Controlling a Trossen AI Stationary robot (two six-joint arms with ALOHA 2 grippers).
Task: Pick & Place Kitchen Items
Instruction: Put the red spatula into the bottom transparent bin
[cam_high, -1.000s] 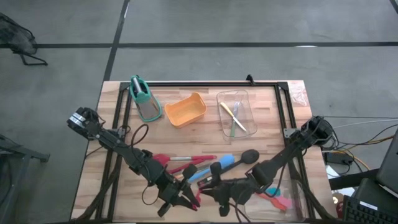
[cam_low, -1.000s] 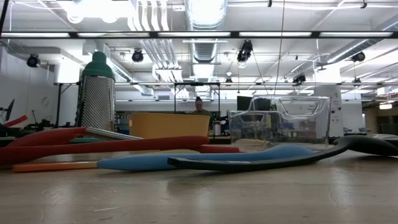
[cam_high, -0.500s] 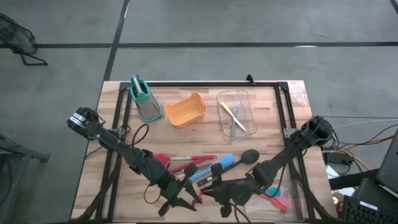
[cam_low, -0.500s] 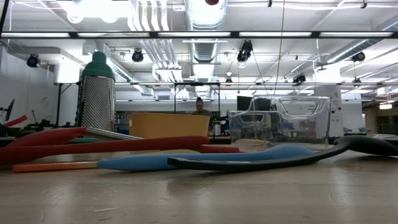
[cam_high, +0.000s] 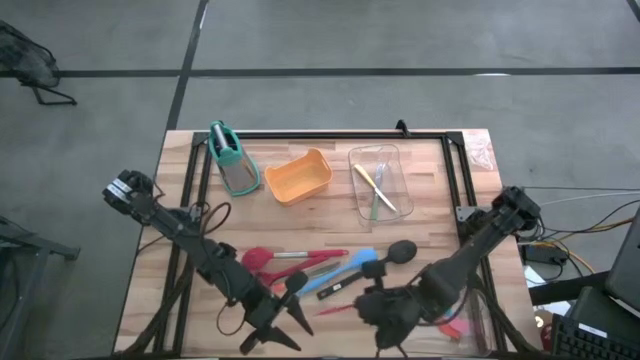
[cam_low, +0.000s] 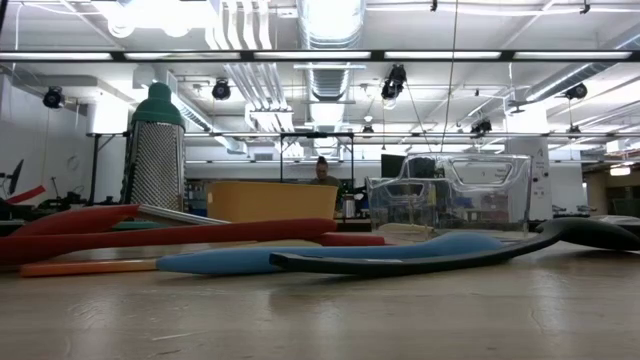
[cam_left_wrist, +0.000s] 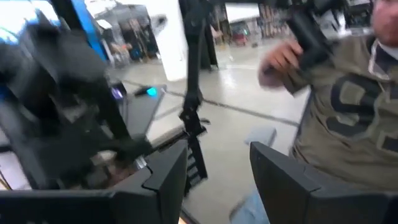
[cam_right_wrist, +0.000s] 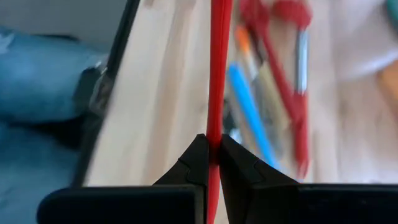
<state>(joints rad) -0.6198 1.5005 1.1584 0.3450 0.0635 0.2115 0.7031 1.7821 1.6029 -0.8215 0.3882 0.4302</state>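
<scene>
My right gripper (cam_high: 364, 305) hangs over the table's near middle, shut on a slim red utensil (cam_high: 335, 309) that sticks out toward the left. My left gripper (cam_high: 285, 328) stands open beside it at the near edge, holding nothing; in its wrist view the fingers (cam_left_wrist: 163, 180) face the room. More kitchen items lie flat on the table: a red spatula (cam_high: 258, 258), a blue spatula (cam_high: 358, 264), a black ladle (cam_high: 400, 250), and pink pieces (cam_high: 452, 326). Yellow and green pieces (cam_high: 375, 190) lie in a clear tray. My right gripper pinches the red utensil's thin handle (cam_right_wrist: 213, 144) between its two fingertips (cam_right_wrist: 194, 160). The fingers slant down from the table's right. The handle runs on past the fingertips, and the utensil looks lifted clear of the table.
An orange tub (cam_high: 298, 177), a teal-handled grey grater (cam_high: 232, 160) and the clear tray (cam_high: 392, 160) stand along the far side. A black frame (cam_high: 330, 135) rims the table. A person (cam_left_wrist: 348, 112) stands beyond the near edge. The low view shows the lying utensils (cam_low: 330, 255), the grater, the tub, the clear tray and the room beyond with a person in it.
My left gripper has opened, let go of the red utensil and drawn back a little toward the table's left. My right gripper, shut on the utensil, has stayed at about the same height and tipped its fingers downward, carrying the utensil with it.
</scene>
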